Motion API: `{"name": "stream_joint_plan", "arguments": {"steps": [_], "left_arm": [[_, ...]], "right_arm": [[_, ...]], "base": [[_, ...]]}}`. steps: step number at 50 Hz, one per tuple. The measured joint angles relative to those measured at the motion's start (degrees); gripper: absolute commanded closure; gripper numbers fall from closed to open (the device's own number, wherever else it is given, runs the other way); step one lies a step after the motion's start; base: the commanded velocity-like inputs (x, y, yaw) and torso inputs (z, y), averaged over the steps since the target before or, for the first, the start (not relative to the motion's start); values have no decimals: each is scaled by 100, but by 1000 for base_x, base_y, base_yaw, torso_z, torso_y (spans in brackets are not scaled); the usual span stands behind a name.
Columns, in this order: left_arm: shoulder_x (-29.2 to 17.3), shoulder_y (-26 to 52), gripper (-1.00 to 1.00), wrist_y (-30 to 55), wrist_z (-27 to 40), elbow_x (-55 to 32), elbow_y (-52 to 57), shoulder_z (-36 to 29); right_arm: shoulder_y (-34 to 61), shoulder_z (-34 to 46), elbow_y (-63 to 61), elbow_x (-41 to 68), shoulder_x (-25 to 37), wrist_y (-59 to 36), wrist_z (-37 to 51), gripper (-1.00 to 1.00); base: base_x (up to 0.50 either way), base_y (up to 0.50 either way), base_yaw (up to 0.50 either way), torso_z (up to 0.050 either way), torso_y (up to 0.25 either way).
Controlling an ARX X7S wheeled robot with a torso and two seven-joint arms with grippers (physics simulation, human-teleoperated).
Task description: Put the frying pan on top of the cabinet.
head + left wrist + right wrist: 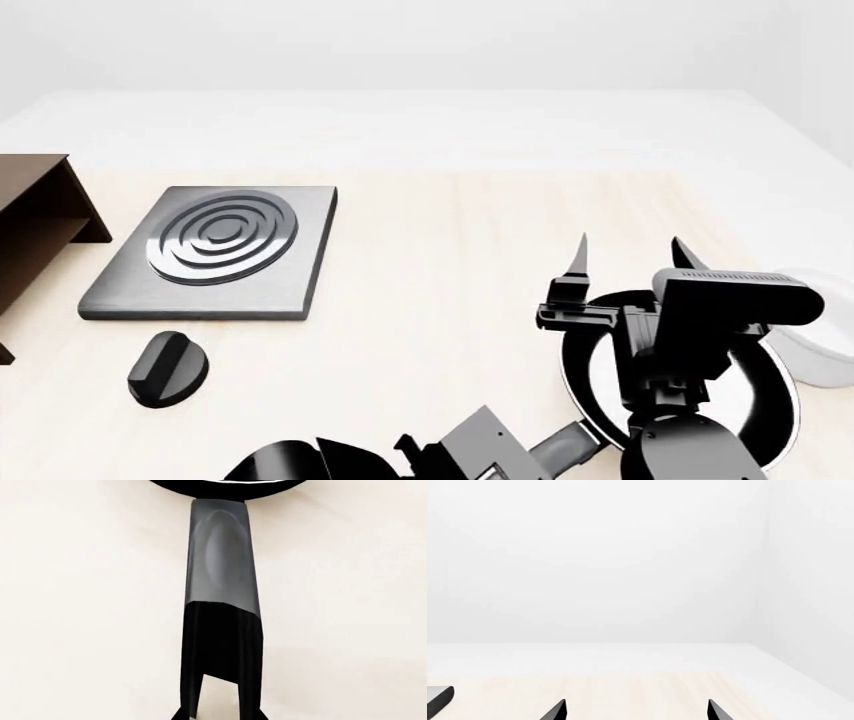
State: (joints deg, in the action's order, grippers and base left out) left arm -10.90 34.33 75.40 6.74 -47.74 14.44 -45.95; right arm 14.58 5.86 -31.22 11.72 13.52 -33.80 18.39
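The frying pan [598, 385] sits on the table at the front right, black with a white inside, much of it hidden behind my right arm. Its long handle [563, 443] points toward my left gripper [523, 455]. In the left wrist view the handle [220, 555] runs straight out from the left gripper [219, 715], whose fingertips [181, 715] sit tight against its sides. My right gripper [631, 255] is raised above the pan, open and empty, fingers pointing up; it also shows in the right wrist view [635, 710]. The dark brown cabinet [34, 215] stands at the far left edge.
A flat grey burner plate [214, 250] with concentric rings lies between the cabinet and the pan. A small black knob [167, 368] lies in front of it. A white rounded object [817, 335] sits at the right edge beside the pan.
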Motion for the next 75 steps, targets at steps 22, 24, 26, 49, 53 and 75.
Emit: {"name": "stream_joint_plan", "arguments": {"steps": [22, 24, 26, 49, 53, 75], "left_arm": [[-932, 235, 100, -310, 362, 86, 164, 1043], [-985, 323, 100, -365, 364, 94, 55, 1164], [-1027, 425, 100, -411, 362, 118, -73, 1285], [-560, 4500, 100, -1539, 139, 1199, -5355, 2313], [-419, 5209, 100, -1940, 271, 1832, -6574, 2589], [-509, 6330, 100, -2760, 1909, 4216, -8911, 5171]], "right_arm": [[1, -29, -63, 108, 42, -16, 42, -100], [2, -24, -62, 112, 46, -15, 47, -100], [3, -20, -59, 116, 49, -12, 50, -100], [20, 58, 2, 146, 78, 15, 96, -100], [29, 75, 30, 154, 80, 23, 99, -100], [53, 147, 102, 186, 100, 51, 131, -100]], "base": [[0, 0, 0, 0, 2], [0, 0, 0, 0, 0], [0, 0, 0, 0, 5], [0, 0, 0, 0, 2], [0, 0, 0, 0, 0], [0, 0, 0, 1, 1]]}}
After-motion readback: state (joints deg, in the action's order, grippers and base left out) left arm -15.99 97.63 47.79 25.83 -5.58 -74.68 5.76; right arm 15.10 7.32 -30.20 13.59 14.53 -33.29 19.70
